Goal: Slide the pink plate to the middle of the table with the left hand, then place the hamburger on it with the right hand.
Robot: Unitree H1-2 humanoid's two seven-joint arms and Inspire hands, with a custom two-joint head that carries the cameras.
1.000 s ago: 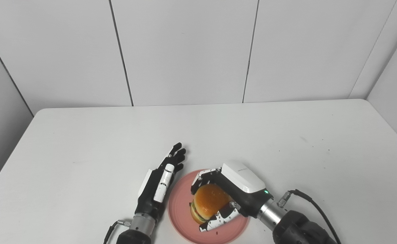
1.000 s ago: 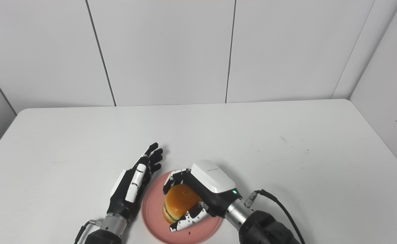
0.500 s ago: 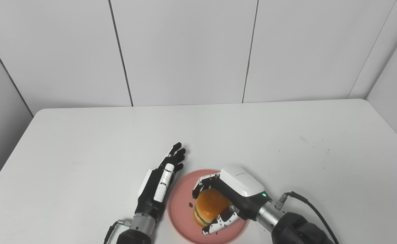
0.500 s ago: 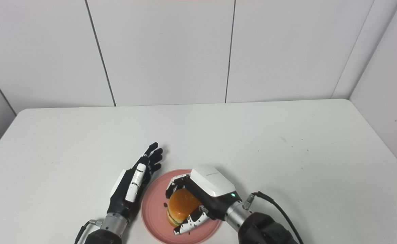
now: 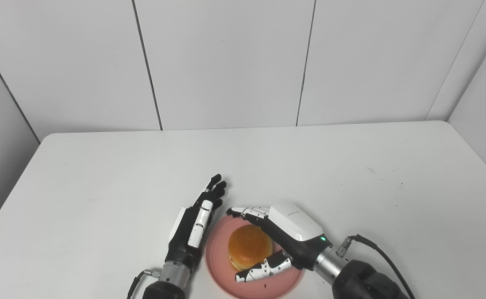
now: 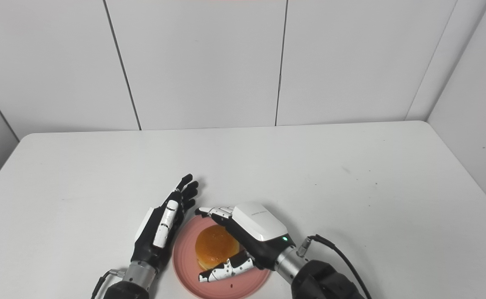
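The pink plate [image 5: 220, 268] lies on the white table near the front edge, about mid-width. The hamburger [image 5: 249, 247] sits on the plate, bun up. My right hand [image 5: 286, 236] is open around it, fingers spread above and thumb below, not gripping. My left hand [image 5: 195, 226] is open and flat on its edge just left of the plate, fingers pointing away from me. The same scene shows in the right eye view, with the hamburger [image 6: 216, 246] on the plate [image 6: 189, 270].
The white table [image 5: 309, 166] stretches back to a white panelled wall. A black cable [image 5: 375, 247] runs from my right wrist over the table.
My right hand lowered the hamburger onto the plate and opened its fingers, letting it go. The left hand has not moved.
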